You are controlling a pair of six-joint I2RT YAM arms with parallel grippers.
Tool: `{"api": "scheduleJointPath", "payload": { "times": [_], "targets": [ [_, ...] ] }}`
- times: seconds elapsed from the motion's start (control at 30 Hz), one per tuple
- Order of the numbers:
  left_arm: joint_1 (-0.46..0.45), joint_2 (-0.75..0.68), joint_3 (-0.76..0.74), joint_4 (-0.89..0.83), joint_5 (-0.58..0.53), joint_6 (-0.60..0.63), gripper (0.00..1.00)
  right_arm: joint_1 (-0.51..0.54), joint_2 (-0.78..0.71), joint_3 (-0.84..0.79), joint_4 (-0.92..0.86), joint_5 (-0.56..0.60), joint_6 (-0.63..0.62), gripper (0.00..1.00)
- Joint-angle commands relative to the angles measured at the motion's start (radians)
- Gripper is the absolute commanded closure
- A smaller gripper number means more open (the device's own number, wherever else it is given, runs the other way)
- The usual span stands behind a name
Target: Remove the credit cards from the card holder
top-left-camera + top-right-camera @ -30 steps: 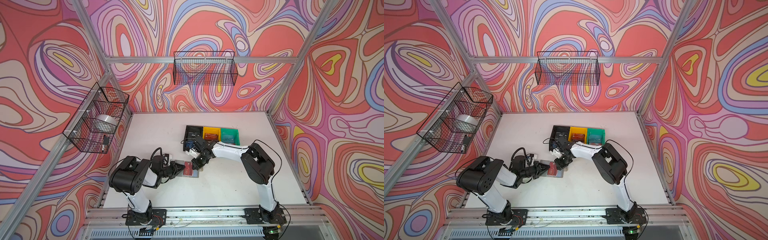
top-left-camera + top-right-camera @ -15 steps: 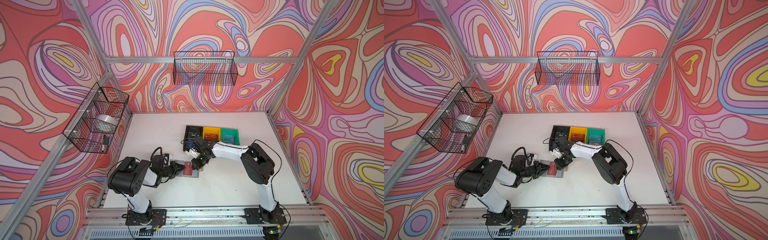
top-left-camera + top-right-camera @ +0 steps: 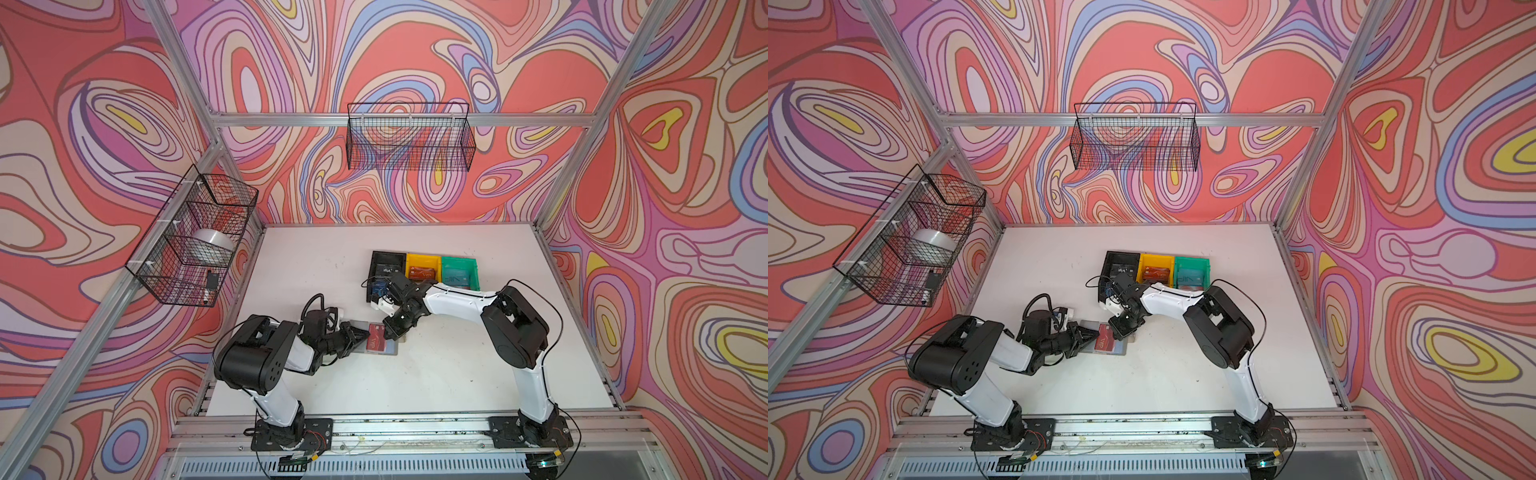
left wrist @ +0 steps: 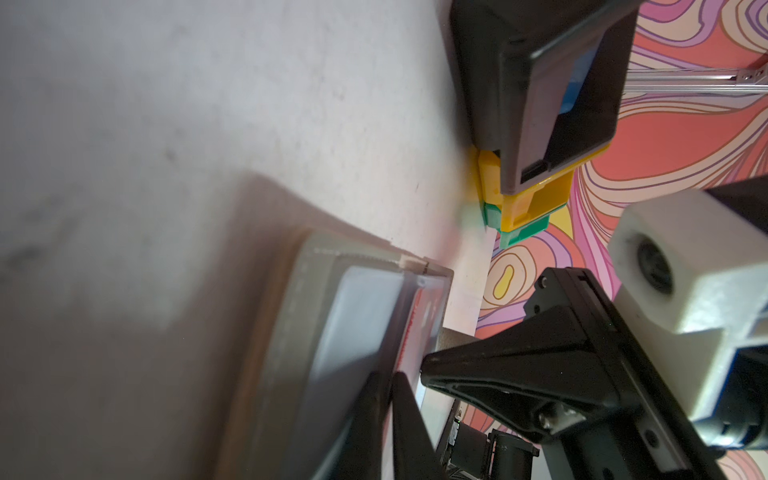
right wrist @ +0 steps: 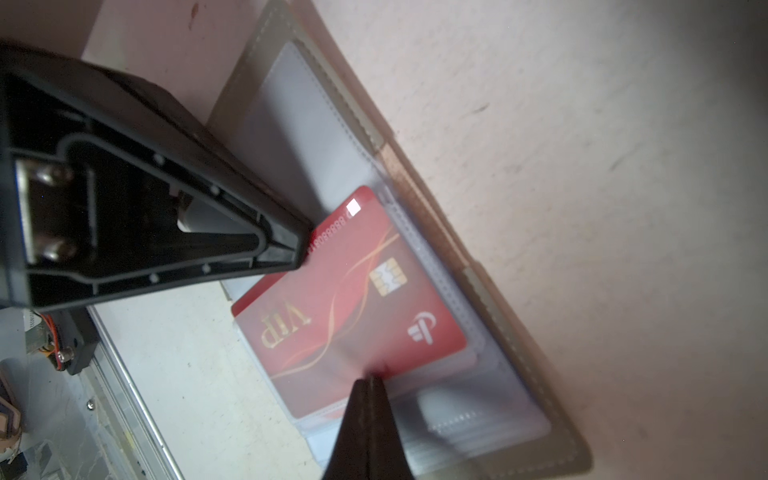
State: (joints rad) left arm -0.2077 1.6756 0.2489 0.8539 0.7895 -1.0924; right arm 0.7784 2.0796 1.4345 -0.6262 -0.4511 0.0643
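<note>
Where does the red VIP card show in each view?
In a top view: red VIP card, mid-table.
In a top view: card mid-table likewise.
Left wrist: thin red sliver, seen edge-on.
Right wrist: large, chip and lettering visible.
Shared landmark: grey card holder around it.

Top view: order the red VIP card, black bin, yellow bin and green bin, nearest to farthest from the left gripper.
From the left gripper:
1. red VIP card, at its tips.
2. black bin, left end of the row.
3. yellow bin, middle.
4. green bin, right end.
</note>
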Motion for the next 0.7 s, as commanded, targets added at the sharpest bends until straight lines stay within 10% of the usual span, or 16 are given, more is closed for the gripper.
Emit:
{"api": "scheduleJointPath", "payload": {
  "times": [0.0,0.67],
  "targets": [
    [0.010,-0.007,0.008,-0.042,-0.032,0.015,0.92,0.009,0.060,-0.017,-0.042,0.017,-0.012,0.98],
    [0.010,-0.020,0.004,-0.042,-0.019,0.019,1.00,0.010,0.055,-0.022,-0.044,0.018,-0.011,0.96]
  ]
}}
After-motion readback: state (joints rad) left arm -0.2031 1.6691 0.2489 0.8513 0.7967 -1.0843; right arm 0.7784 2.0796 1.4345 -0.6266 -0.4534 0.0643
